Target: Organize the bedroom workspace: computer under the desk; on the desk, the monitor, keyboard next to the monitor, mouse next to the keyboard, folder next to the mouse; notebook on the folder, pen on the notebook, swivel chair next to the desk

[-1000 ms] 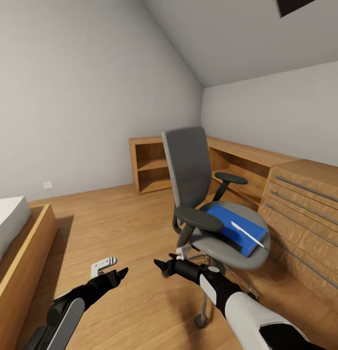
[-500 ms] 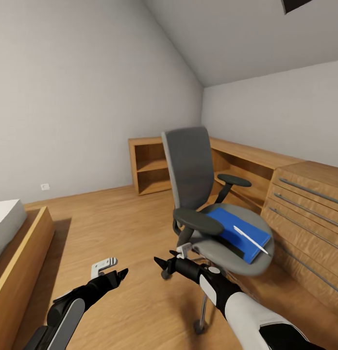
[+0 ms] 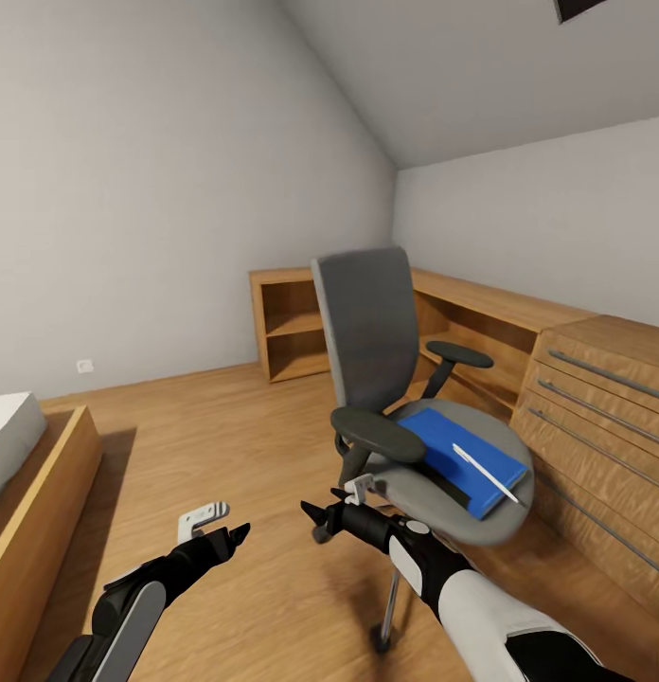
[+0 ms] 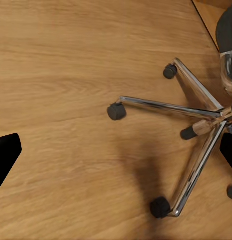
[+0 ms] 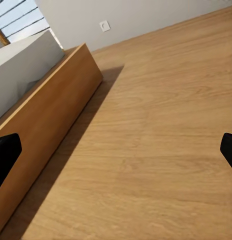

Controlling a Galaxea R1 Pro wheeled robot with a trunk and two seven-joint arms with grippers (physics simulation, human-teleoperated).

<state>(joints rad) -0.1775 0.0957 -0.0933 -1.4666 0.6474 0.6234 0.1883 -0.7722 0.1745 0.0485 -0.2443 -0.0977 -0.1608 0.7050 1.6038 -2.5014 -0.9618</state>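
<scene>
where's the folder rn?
In the head view, the blue folder lies flat on the swivel chair seat, right of centre, with the pen on top and the wooden drawer unit just beyond.

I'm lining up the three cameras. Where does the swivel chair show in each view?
Head view: the swivel chair stands right of centre, in front of the low wooden cabinets.
Left wrist view: its metal star base and castors, seen from above.
Right wrist view: this camera looks at the bed frame instead.
Shared landmark: the wood plank floor, in all three.
</scene>
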